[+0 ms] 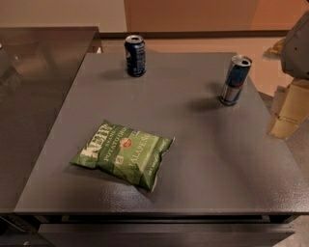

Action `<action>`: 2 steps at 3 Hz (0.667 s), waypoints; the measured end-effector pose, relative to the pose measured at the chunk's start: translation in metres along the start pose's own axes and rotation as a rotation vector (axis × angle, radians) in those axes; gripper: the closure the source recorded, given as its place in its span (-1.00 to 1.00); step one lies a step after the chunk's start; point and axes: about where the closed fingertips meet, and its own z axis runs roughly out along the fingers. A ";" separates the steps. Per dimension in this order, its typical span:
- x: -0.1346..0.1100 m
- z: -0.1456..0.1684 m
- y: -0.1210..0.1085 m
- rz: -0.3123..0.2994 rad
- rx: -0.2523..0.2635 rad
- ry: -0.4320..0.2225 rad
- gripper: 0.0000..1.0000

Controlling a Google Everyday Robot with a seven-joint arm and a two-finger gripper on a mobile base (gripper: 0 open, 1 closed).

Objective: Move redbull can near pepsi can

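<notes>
The redbull can (235, 80), slim, blue and silver with a silver top, stands upright near the right edge of the grey table (193, 159). The pepsi can (135, 55), shorter and dark navy, stands upright near the table's far edge, left of centre. The two cans are well apart. My gripper (286, 118) hangs at the right edge of the view, just off the table's right side, to the right of the redbull can and slightly nearer to me. It touches nothing and holds nothing.
A green bag of jalapeño potato chips (123, 153) lies flat on the front left part of the table. A second dark counter (34, 96) adjoins the table on the left. A wall (193, 14) runs behind.
</notes>
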 end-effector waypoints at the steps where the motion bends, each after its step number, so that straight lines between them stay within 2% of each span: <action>1: 0.000 0.000 0.000 0.000 0.000 0.000 -1.00; 2: -0.003 -0.002 -0.002 -0.007 0.000 -0.019 -1.00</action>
